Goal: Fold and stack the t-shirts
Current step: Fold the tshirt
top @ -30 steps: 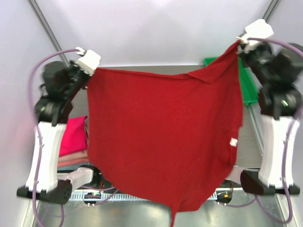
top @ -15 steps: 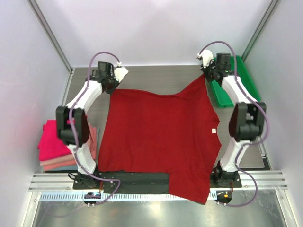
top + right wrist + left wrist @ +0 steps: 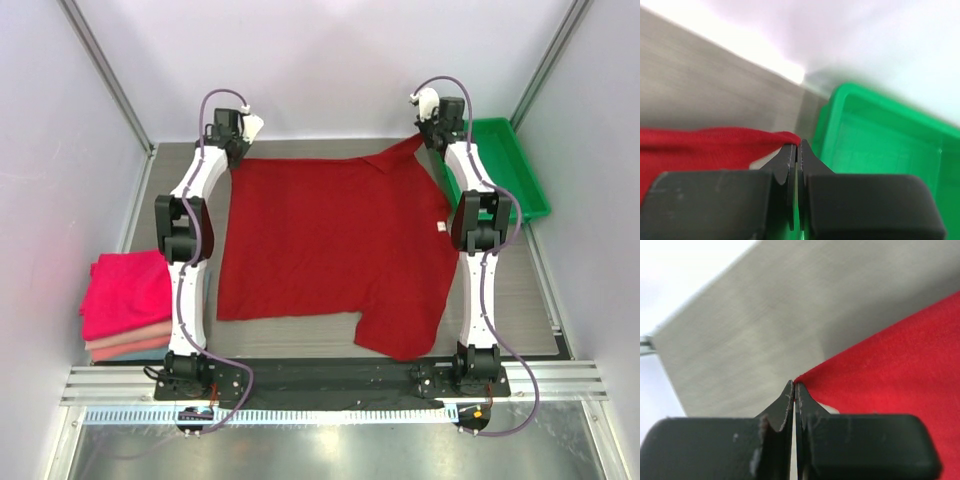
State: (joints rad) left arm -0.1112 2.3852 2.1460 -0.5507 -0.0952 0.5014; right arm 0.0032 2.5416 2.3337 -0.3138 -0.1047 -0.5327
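Observation:
A large dark crimson t-shirt (image 3: 330, 235) lies spread over the grey table (image 3: 300, 335), its far edge held up, with one part drooping toward the near edge at the lower right. My left gripper (image 3: 237, 158) is shut on its far left corner (image 3: 812, 377); the black jaws meet on the cloth tip (image 3: 795, 386). At the far right corner, my right gripper (image 3: 426, 140) is shut on the red cloth (image 3: 740, 137), right beside the green tray. Both arms are stretched far out. At the left edge sits a folded stack, with a magenta-pink t-shirt (image 3: 125, 295) on top and salmon and pale pink t-shirts (image 3: 130, 345) under it.
A green plastic tray (image 3: 505, 175) stands at the far right, its near wall (image 3: 840, 150) just right of my right jaws. Grey wall panels and metal posts close in the table. A metal rail (image 3: 320, 385) runs along the near edge.
Both arms have swung from a raised pose down and away toward the back of the table. The crimson shirt, hanging in the air before, now lies partly on the table, its far edge still held up.

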